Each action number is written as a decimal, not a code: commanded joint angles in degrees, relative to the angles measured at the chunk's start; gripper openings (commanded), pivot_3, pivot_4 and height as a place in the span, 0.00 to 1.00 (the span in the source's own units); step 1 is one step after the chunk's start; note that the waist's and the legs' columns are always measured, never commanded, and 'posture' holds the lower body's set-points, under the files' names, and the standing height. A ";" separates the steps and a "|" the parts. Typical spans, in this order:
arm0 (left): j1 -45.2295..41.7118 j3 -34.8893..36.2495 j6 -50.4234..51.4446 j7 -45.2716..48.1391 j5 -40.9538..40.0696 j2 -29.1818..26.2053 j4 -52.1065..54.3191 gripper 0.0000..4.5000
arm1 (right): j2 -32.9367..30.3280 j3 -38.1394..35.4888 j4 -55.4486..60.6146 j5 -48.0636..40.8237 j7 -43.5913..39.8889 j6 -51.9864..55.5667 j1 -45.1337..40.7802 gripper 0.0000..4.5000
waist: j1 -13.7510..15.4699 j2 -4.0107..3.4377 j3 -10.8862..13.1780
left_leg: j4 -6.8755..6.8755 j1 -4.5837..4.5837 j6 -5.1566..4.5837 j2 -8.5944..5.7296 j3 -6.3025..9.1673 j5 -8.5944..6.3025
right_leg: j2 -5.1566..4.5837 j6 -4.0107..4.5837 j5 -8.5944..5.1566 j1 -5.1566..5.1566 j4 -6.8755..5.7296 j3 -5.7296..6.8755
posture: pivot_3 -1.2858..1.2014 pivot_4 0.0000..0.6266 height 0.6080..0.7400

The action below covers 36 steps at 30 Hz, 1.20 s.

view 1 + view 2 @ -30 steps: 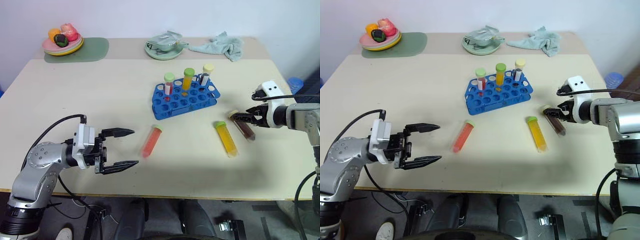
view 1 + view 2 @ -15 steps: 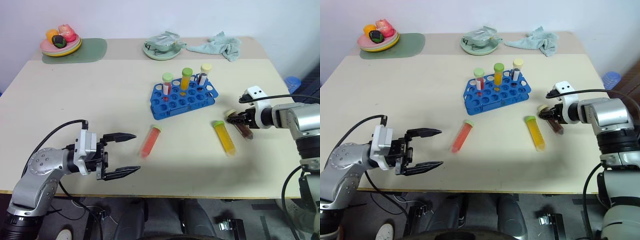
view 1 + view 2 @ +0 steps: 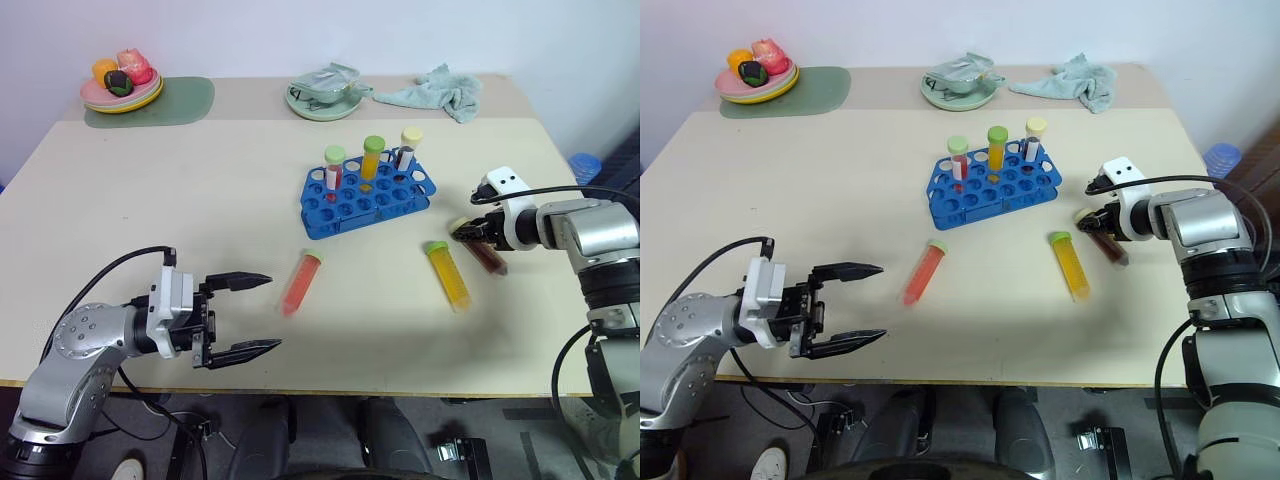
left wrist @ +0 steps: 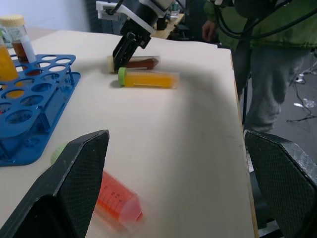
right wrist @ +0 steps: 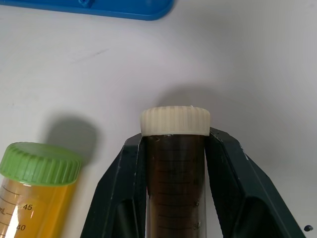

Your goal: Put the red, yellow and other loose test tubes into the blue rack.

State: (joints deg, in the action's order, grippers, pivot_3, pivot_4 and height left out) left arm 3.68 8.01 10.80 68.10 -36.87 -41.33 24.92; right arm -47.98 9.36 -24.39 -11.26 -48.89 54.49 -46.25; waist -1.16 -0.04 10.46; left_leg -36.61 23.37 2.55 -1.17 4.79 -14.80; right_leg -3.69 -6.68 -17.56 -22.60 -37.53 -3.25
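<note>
Right pincer (image 5: 174, 148) has both fingers pressed against the sides of the brown tube (image 5: 174, 183), just below its cream cap, so I read it as gripping that tube, which lies on the surface (image 3: 150, 200). From the wrist camera the tube's lower half is cut off, so I can't see its tip. Just beside it lies the yellow tube (image 3: 450, 276) with a green cap, also partly cropped in that view. My left pincer (image 3: 248, 315) hangs wide apart and holds nothing, near the front edge, with the red tube (image 3: 300, 284) lying a little beyond its tips. The blue rack (image 3: 368, 197) stands mid-surface with three capped tubes upright along its far row; I can't make out their exact holes.
</note>
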 commanded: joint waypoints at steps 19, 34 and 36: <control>-1.89 0.01 -0.34 -1.25 -0.31 0.55 0.41 1.00 | 23.42 -27.17 22.31 -25.01 1.60 -12.93 1.07 0.25 | 0.16 -0.02 0.01 | -0.33 0.01 0.00 0.03 0.05 0.00 | 0.01 -0.01 0.00 0.06 -0.26 0.05 | 0.52 0.24 1.00; -1.03 -0.06 -0.02 -4.00 -0.21 1.43 1.95 1.00 | 33.88 -28.69 -10.96 -14.22 8.84 -60.62 -6.39 0.25 | -1.60 -0.04 0.02 | -0.36 -0.01 0.02 0.02 0.02 0.01 | 0.10 0.00 0.00 -0.10 -0.56 0.02 | 0.52 0.24 1.00; -0.66 0.07 0.08 -4.63 -0.42 1.74 2.26 1.00 | 34.40 -29.51 -16.41 -14.08 8.73 -65.85 -8.00 0.25 | -1.68 -0.05 0.02 | -0.35 -0.01 0.02 0.04 0.01 0.01 | 0.12 0.01 0.00 -0.12 -0.59 0.02 | 0.52 0.24 1.00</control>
State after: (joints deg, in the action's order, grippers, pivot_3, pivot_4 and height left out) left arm 2.73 7.48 10.96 63.87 -36.78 -39.78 25.29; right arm -14.00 -19.09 -39.45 -25.32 -40.06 -6.83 -51.91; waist -2.84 -0.09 10.48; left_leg -36.96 23.36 2.57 -1.13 4.80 -14.78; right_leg -3.58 -6.67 -17.57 -22.73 -38.12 -3.24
